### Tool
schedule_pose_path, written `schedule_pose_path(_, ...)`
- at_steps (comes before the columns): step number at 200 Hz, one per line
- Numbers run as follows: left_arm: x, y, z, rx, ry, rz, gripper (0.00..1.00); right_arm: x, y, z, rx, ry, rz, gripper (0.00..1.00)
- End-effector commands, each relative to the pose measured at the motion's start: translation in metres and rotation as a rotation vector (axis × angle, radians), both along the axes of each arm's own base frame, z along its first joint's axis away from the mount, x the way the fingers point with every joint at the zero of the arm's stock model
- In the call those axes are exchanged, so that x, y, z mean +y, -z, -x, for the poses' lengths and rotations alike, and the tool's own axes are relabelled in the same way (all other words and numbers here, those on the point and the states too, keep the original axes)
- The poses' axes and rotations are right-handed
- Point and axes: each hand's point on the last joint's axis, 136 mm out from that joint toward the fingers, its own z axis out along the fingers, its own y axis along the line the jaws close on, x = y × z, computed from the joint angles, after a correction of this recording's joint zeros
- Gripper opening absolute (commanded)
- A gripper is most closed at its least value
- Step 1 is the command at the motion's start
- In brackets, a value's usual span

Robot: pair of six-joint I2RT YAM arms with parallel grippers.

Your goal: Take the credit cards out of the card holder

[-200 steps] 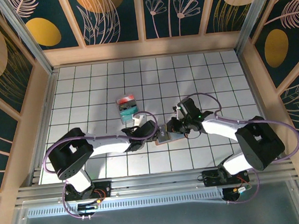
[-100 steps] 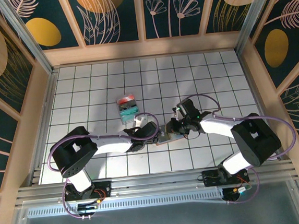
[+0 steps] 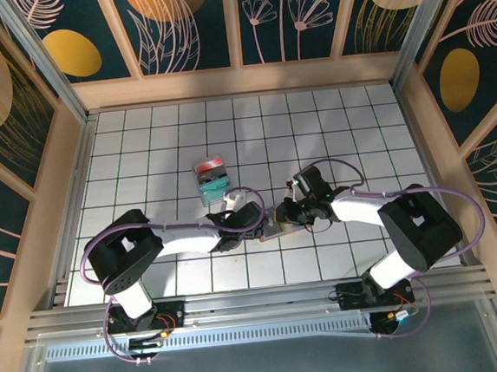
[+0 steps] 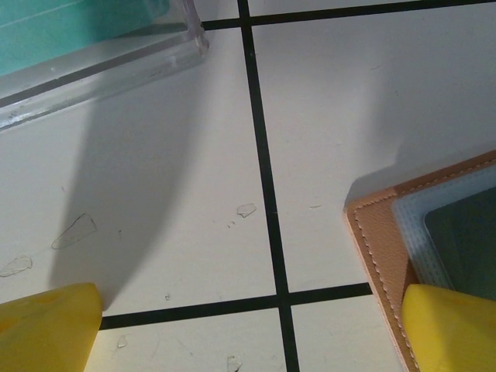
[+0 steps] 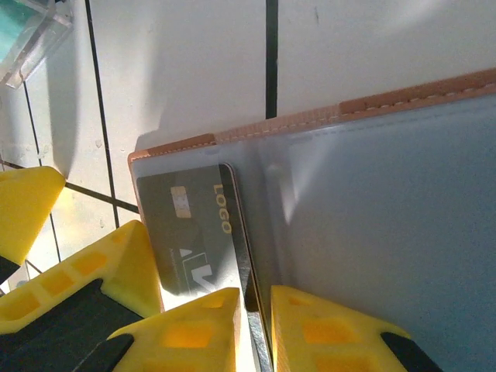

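Clear box (image 4: pixel 101 62) lies near the card holder (image 4: pixel 380 240), apart.

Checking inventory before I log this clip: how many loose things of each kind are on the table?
card holder: 1
dark credit card: 1
clear box: 1
Total: 3

The worktop (image 3: pixel 330 118) is white, ruled into squares by thin black lines, brightly lit with soft shadows near its middle. Light wooden framing (image 3: pixel 239 80) borders it on three sides. Above rise dark teal wall panels (image 3: pixel 191 26) with gold ovals and pale line-drawn leaves. A grey metal rail (image 3: pixel 261 328) runs along the near edge. Small pale flecks (image 4: pixel 246 209), perhaps chips, mark the surface.
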Motion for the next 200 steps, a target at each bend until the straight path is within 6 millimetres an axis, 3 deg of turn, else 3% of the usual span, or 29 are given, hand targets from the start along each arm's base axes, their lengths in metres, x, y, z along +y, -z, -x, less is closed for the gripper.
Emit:
schedule_pose_path(1, 0.006, 0.01, 0.004, 0.024, 0.014, -0.07, 0.99, 0.004, 0.0, 0.001, 0.007, -0.008, -0.041, 0.18)
schedule_pose_path(79, 0.012, 0.012, 0.004, 0.022, 0.009, -0.105, 0.99, 0.009, -0.016, -0.001, -0.029, -0.019, -0.079, 0.14)
schedule_pose_path(146, 0.012, 0.01, 0.002, 0.015, 0.003, -0.106, 0.99, 0.006, -0.014, -0.001, -0.022, -0.01, -0.088, 0.04)
schedule_pose_path(200, 0.011, 0.011, 0.003, 0.02, 0.006, -0.101, 0.99, 0.019, -0.025, 0.003, -0.021, -0.034, -0.201, 0.08)
